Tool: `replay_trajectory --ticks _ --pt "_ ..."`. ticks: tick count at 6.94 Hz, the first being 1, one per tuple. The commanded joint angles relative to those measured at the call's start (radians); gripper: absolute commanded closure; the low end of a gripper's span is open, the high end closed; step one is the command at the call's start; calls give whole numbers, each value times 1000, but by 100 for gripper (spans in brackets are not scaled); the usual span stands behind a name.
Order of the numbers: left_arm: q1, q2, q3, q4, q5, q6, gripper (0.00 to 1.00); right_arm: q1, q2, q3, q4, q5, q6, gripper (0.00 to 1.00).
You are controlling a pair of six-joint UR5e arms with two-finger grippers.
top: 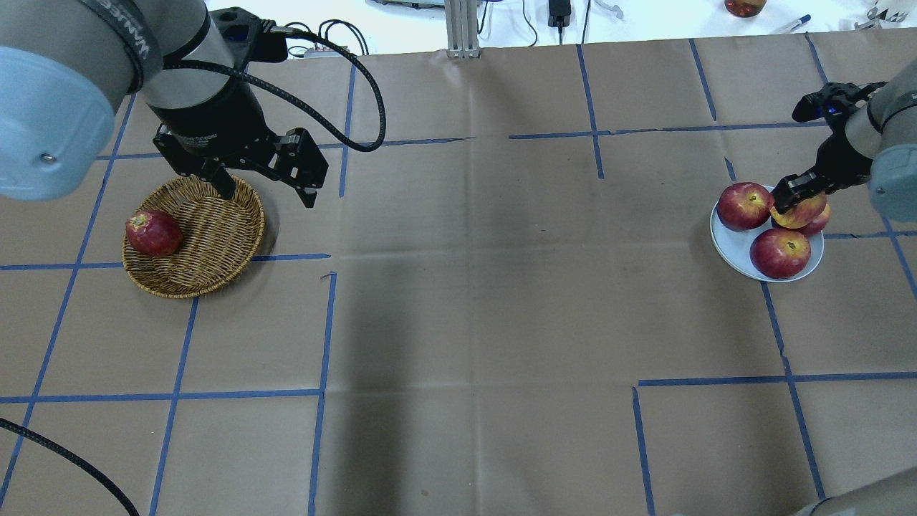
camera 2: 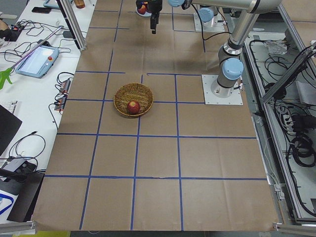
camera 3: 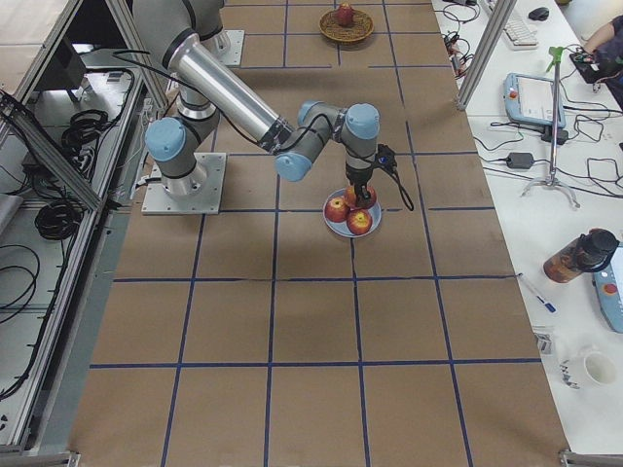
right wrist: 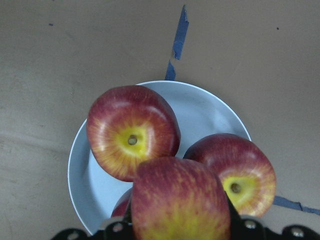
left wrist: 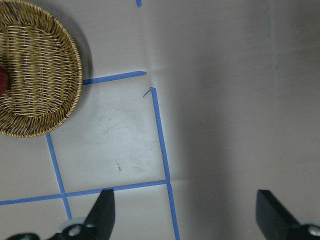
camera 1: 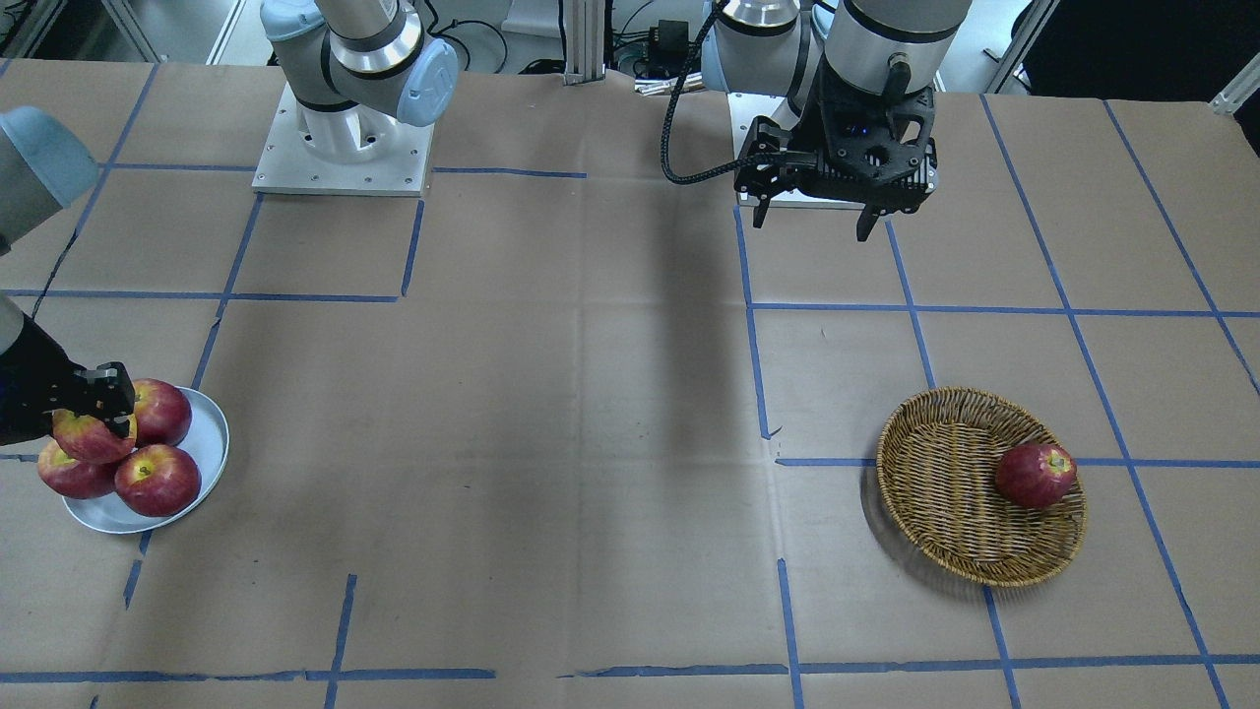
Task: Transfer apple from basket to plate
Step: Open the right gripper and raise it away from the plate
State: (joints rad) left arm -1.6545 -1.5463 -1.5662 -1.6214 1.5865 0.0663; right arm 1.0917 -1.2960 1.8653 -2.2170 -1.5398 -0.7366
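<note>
My right gripper (camera 1: 98, 414) is shut on the apple (camera 1: 87, 438), red with a yellow-orange blush, over the pale grey-blue plate (camera 1: 212, 433). The held apple fills the bottom of the right wrist view (right wrist: 180, 205), just above three other apples on the plate (right wrist: 210, 110); I cannot tell if it touches them. The wicker basket (top: 208, 236) lies at the table's other end with one dark red apple (top: 153, 233) in it. My left gripper (top: 267, 195) is open and empty, high above the table beside the basket (left wrist: 40, 75).
The three apples on the plate (top: 731, 247) are dark red (top: 743, 206), (top: 779, 252), with one partly hidden under the held apple. Blue tape lines mark a grid on the brown paper table. The arm bases stand at the robot's edge of the table.
</note>
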Motion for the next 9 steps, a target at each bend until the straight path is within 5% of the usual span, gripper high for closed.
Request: replay_trajectory --ticks 1,4,9 --pt "-1 0 0 0 1 1 1 -1 10 -3 -4 -11 -3 0" --pt "1 0 0 0 1 0 1 29 -67 -67 37 1 8 0" --pt "-1 0 0 0 1 1 1 272 -294 -150 474 -3 392 0"
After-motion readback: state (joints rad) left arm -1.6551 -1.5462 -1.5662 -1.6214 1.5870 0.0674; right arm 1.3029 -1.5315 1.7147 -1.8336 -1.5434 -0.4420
